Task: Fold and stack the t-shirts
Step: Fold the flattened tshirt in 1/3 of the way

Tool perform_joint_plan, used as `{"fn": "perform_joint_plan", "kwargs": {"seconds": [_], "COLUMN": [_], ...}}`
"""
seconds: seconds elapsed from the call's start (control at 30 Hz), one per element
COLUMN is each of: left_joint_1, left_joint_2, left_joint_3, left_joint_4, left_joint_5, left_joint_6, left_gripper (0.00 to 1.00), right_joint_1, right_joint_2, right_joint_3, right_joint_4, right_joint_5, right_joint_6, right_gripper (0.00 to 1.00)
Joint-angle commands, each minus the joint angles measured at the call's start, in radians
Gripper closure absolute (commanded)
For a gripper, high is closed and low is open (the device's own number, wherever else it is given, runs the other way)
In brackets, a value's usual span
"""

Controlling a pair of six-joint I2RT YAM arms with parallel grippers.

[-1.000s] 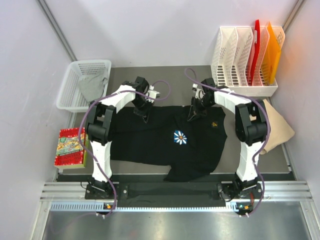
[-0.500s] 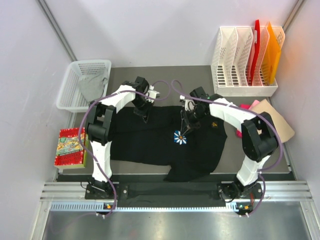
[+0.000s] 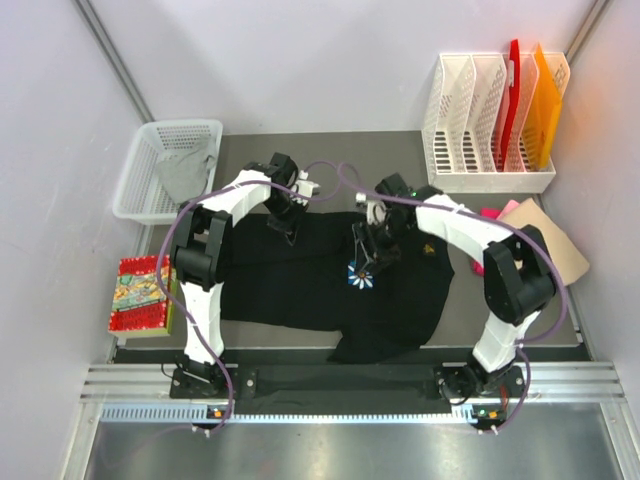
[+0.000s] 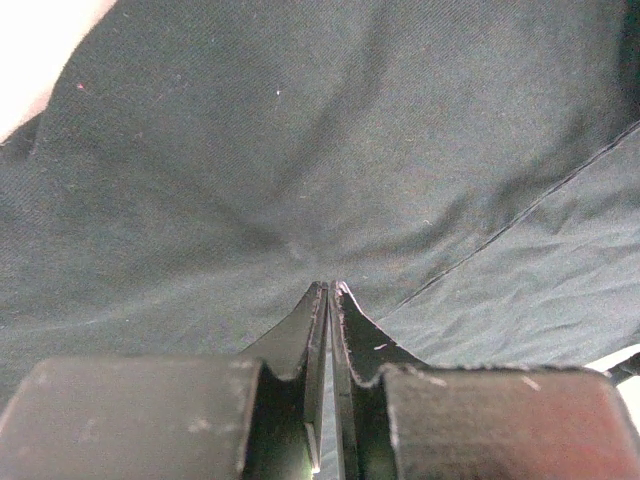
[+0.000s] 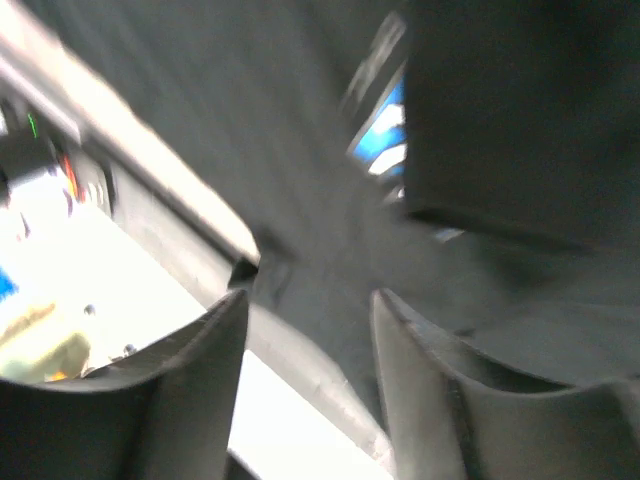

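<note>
A large black t-shirt [image 3: 300, 285] lies spread flat on the table, and its white-blue daisy print [image 3: 357, 279] is partly under my right gripper. My left gripper [image 3: 283, 226] sits at the shirt's far left edge. In the left wrist view the left gripper [image 4: 330, 286] is shut, with folds of black cloth [image 4: 300, 150] running to its tips. My right gripper [image 3: 364, 266] hovers over the daisy. In the blurred right wrist view the right gripper [image 5: 310, 310] is open above the cloth [image 5: 520, 110]. A grey shirt [image 3: 185, 172] lies in the basket. Tan [image 3: 556, 250] and pink [image 3: 490, 212] shirts lie at the right.
A white mesh basket [image 3: 134, 190] stands at the far left. A red patterned packet [image 3: 140, 295] lies at the left edge. White file racks [image 3: 480, 130] with red and orange folders stand at the far right. Walls close in on three sides.
My right gripper has moved from the shirt's far edge toward the near left, and is over the daisy print now. The left gripper has stayed put.
</note>
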Motion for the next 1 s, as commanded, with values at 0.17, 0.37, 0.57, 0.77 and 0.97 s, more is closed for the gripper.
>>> {"fn": "perform_joint_plan", "kwargs": {"seconds": [0.17, 0.37, 0.57, 0.77, 0.97], "left_joint_1": [0.000, 0.001, 0.001, 0.001, 0.001], "left_joint_2": [-0.062, -0.063, -0.071, -0.055, -0.049], "left_joint_3": [0.015, 0.014, -0.009, 0.009, 0.012], "left_joint_4": [0.021, 0.016, 0.027, 0.032, 0.036], "left_joint_5": [-0.003, -0.014, -0.022, -0.020, -0.025], "left_joint_6": [0.015, 0.023, 0.027, 0.023, 0.026], "left_gripper": [0.90, 0.90, 0.90, 0.90, 0.91], "right_joint_1": [-0.219, -0.221, -0.168, -0.087, 0.011], "right_joint_2": [-0.031, 0.132, 0.168, 0.187, 0.158], "right_joint_3": [0.221, 0.253, 0.219, 0.215, 0.175], "right_joint_4": [0.130, 0.135, 0.150, 0.114, 0.023], "right_joint_5": [0.303, 0.259, 0.266, 0.223, 0.132], "right_joint_6": [0.097, 0.082, 0.066, 0.030, -0.018], "right_gripper": [0.43, 0.53, 0.52, 0.57, 0.58]}}
